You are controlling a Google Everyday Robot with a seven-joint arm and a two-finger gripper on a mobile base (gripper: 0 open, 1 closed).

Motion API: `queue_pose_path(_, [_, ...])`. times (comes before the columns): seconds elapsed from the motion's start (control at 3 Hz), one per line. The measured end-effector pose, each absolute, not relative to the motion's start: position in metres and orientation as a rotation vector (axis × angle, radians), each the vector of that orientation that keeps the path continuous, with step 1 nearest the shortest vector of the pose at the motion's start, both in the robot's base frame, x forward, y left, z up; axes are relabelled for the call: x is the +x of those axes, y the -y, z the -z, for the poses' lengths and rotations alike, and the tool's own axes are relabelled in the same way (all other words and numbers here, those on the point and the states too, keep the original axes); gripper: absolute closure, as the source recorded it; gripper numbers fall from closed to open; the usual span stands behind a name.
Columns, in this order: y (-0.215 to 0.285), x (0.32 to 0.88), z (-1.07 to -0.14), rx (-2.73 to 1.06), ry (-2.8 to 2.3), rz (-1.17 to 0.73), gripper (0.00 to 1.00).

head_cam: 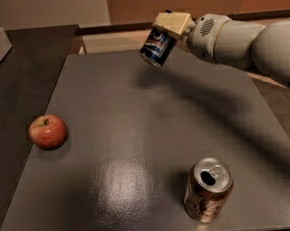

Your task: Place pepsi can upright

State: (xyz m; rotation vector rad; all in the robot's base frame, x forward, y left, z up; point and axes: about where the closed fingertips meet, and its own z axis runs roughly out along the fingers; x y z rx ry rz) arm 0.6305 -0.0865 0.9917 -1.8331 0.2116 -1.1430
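Gripper sits above the table's far edge, fingers clamped on the tilted pepsi can. I see it held clear of the surface.

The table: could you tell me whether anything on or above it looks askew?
Only the pepsi can: the gripper holds it tilted above the table's far edge. The brown can stands upright, the apple sits left.

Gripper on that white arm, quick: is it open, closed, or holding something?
Gripper: shut on the pepsi can, held tilted in the air near the far edge of the table.
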Motion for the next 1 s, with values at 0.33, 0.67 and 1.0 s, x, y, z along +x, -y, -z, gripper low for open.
queue_pose_path(0.33, [0.082, 0.628, -0.995, -1.85, -0.095, 1.186, 1.0])
queue_pose_path(0.67, [0.079, 0.624, -0.992, -1.875, 0.039, 1.288, 1.0])
queue_pose_path(1.0, [0.076, 0.62, -0.984, -1.894, 0.16, 1.395, 1.0])
